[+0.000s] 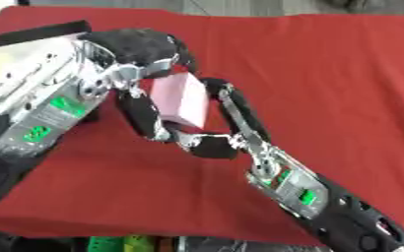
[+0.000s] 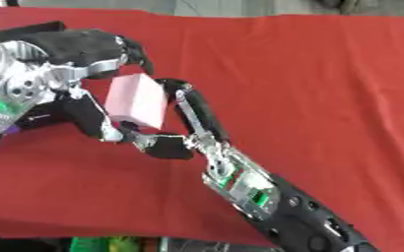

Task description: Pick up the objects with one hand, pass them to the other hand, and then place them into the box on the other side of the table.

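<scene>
Your right hand (image 2: 167,130) has its fingers curled round a pink block (image 2: 136,103), held above the red cloth of the desk (image 2: 326,74). Your left hand (image 2: 93,59) closes over the block's top from above, fingers bent against it. The block looks matte, square-edged and probably light, perhaps foam, so it may give a little under pressure. Take it by its broad flat faces, not the corners. A black-rimmed box shows partly behind your left hand.
</scene>
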`<move>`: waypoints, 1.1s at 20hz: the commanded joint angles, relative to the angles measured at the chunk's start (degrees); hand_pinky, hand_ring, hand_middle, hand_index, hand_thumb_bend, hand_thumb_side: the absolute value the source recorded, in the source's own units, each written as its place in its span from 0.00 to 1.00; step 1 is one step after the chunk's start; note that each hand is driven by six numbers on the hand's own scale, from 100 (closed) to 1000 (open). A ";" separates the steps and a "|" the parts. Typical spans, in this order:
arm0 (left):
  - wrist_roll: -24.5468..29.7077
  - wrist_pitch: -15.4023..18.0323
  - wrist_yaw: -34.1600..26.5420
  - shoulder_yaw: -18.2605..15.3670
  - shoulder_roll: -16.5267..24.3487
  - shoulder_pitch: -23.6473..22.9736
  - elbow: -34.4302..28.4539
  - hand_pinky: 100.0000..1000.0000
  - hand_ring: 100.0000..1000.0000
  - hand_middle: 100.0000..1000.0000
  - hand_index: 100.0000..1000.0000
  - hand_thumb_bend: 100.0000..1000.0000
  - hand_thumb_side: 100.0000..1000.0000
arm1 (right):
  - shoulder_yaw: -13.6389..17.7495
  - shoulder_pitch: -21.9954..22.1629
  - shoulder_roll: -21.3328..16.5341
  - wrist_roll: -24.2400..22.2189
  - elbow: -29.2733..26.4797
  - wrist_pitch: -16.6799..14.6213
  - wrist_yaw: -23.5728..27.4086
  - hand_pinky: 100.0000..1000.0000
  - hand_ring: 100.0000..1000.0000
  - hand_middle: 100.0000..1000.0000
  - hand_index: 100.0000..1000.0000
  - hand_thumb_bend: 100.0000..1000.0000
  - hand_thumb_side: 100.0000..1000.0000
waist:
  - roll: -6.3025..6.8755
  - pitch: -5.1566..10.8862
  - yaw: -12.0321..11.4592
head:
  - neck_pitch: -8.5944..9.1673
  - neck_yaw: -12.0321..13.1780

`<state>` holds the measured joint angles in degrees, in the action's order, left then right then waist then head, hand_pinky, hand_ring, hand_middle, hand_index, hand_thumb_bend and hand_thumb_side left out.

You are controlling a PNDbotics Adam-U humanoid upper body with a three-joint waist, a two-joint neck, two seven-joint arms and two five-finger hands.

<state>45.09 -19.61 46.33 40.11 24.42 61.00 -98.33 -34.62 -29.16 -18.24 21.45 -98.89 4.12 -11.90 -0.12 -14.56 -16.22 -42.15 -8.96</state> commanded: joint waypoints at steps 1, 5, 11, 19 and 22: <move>0.63 -0.43 1.87 -0.20 0.90 0.80 0.92 0.87 0.86 0.81 0.82 0.36 0.05 | -0.41 -0.63 0.46 -0.10 -2.25 -1.48 -0.83 0.73 0.45 0.35 0.53 0.00 0.15 | 0.10 1.31 0.00 | 0.60 0.36; 1.76 -0.80 1.40 -0.21 1.17 0.78 0.14 0.86 0.86 0.81 0.81 0.34 0.06 | -0.45 -0.45 0.40 0.05 -1.90 -1.69 -1.36 0.73 0.45 0.35 0.53 0.00 0.15 | 0.17 1.31 -0.03 | 0.53 0.40; 3.39 -1.34 0.91 -0.21 1.59 1.00 -1.71 0.86 0.86 0.80 0.80 0.29 0.07 | -0.58 -0.23 0.43 0.05 -1.26 -1.80 -1.77 0.73 0.45 0.35 0.53 0.00 0.15 | 0.21 1.30 -0.06 | 0.70 0.46; 4.82 -2.01 0.65 -0.23 1.92 1.11 -3.25 0.86 0.86 0.79 0.79 0.26 0.08 | -0.67 -0.17 0.36 0.20 -1.04 -1.98 -1.95 0.73 0.45 0.35 0.53 0.00 0.15 | 0.22 1.30 -0.12 | 0.88 0.53; 4.96 -2.13 0.76 -0.25 1.94 1.04 -3.10 0.86 0.86 0.79 0.79 0.25 0.08 | -0.70 -0.17 0.31 0.22 -1.15 -2.05 -1.96 0.73 0.45 0.35 0.53 0.00 0.15 | 0.21 1.28 -0.14 | 0.97 0.54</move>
<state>48.89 -20.58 46.42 40.44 24.92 61.02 -101.18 -35.01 -28.69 -18.06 21.77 -98.55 2.56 -13.42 -0.08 -14.56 -16.28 -41.89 -8.64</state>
